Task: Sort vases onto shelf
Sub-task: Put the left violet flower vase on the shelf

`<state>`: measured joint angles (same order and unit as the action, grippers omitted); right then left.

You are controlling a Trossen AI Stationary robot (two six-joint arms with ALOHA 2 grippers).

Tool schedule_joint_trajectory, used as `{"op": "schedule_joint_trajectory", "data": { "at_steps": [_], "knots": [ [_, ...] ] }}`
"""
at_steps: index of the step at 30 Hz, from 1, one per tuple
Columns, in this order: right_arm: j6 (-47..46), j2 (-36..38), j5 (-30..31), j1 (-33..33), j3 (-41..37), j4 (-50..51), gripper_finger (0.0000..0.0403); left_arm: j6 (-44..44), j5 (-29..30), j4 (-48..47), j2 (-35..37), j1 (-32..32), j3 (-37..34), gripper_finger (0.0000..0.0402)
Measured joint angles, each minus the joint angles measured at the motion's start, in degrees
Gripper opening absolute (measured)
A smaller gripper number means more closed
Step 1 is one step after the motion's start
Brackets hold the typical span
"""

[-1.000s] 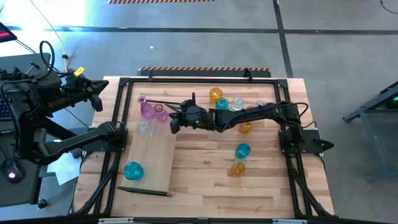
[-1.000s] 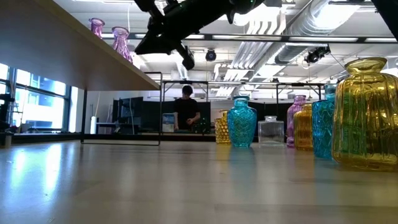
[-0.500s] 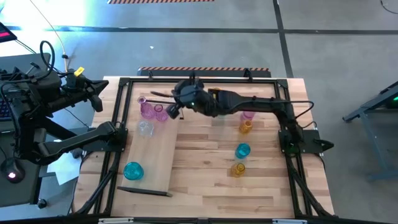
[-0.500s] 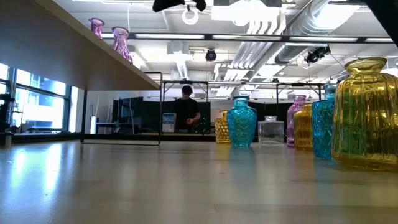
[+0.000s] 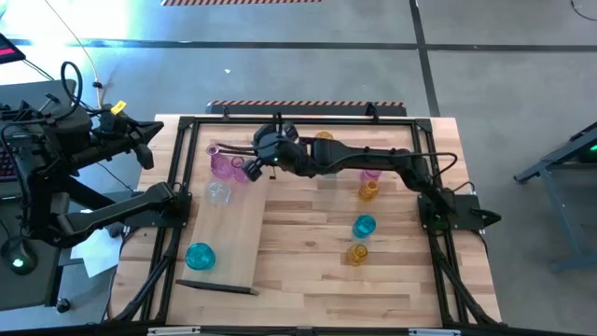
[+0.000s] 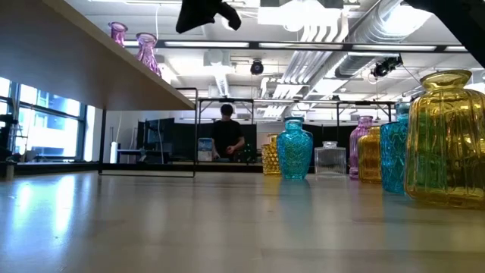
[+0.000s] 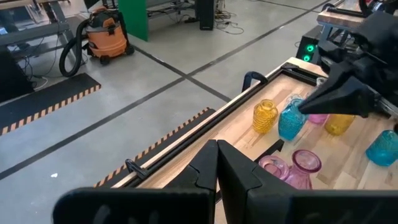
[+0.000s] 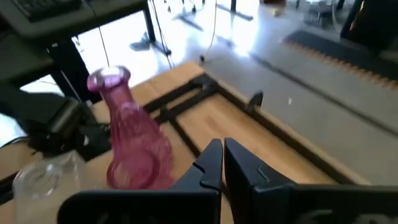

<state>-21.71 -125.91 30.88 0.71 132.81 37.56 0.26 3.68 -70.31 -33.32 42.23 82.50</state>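
Right end effector (image 5: 250, 169): closed, empty, above the long light-wood shelf (image 5: 233, 238)'s far end beside two pink glass vases (image 5: 227, 166). Between placements; next, probably fetch a vase from the desk's far edge. Left end effector (image 7: 216, 163): closed, off-desk.

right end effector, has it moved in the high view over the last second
Yes. The right end effector, shut and empty, has mainly risen, and is still beside the pink glass vases on the light-wood shelf board.

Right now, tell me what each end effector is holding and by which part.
Nothing is held. The right end effector is shut and empty above the pink vases on the shelf. The left end effector is shut and empty off the table's left edge.
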Motion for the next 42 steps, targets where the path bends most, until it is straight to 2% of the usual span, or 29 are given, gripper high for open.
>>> {"op": "schedule_joint_trajectory", "data": {
  "at_steps": [11, 24, 28, 42],
  "knots": [
    [-7.90, -4.07, -2.39, -2.09, -0.26, 4.15, 0.0000, 1.50, 0.02, -0.02, 0.02, 0.01, 0.00, 0.0000],
    [-12.77, -6.71, -6.49, -3.74, -0.35, 2.91, 0.0000, 1.48, -0.04, -0.08, 0.02, 0.01, 0.01, 0.0000],
    [-12.33, -6.67, -5.77, -3.86, -0.35, 3.31, 0.0000, 1.48, -0.07, -0.08, 0.02, 0.01, 0.00, 0.0000],
    [-9.77, -7.82, -8.95, -2.55, -0.24, -1.64, 0.0000, 0.36, -0.44, -0.29, 0.16, 0.01, 0.00, 0.0000]
  ]
}}
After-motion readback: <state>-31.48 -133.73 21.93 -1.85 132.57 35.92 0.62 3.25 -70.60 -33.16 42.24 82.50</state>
